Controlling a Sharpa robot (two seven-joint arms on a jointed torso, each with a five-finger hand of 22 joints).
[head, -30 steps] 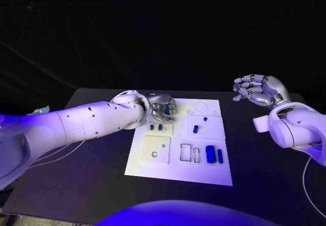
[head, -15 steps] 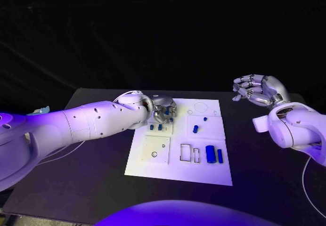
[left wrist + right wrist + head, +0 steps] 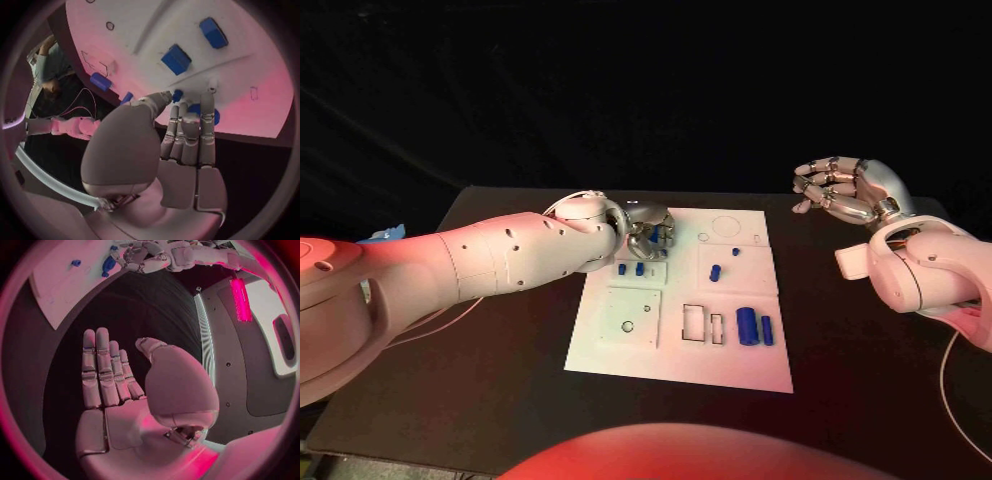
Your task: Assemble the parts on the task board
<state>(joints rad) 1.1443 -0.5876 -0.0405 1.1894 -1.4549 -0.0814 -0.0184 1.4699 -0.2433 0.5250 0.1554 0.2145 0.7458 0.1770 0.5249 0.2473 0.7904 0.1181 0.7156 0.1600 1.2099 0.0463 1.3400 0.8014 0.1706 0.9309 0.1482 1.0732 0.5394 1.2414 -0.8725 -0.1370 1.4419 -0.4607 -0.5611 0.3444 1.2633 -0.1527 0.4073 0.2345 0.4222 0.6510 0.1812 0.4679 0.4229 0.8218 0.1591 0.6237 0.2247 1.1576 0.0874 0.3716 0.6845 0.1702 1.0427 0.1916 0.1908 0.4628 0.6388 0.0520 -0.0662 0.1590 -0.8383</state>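
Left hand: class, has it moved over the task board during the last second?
Yes, slightly. The left hand has shifted away from the task board's left edge and a little nearer the two small blue parts.

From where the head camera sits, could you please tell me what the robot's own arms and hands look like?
Both arms have smooth, rounded white shells; the left arm has small round holes in its casing and a thin pale cable looped at the wrist. The left hand and the right hand are silver metal with jointed, segmented fingers.
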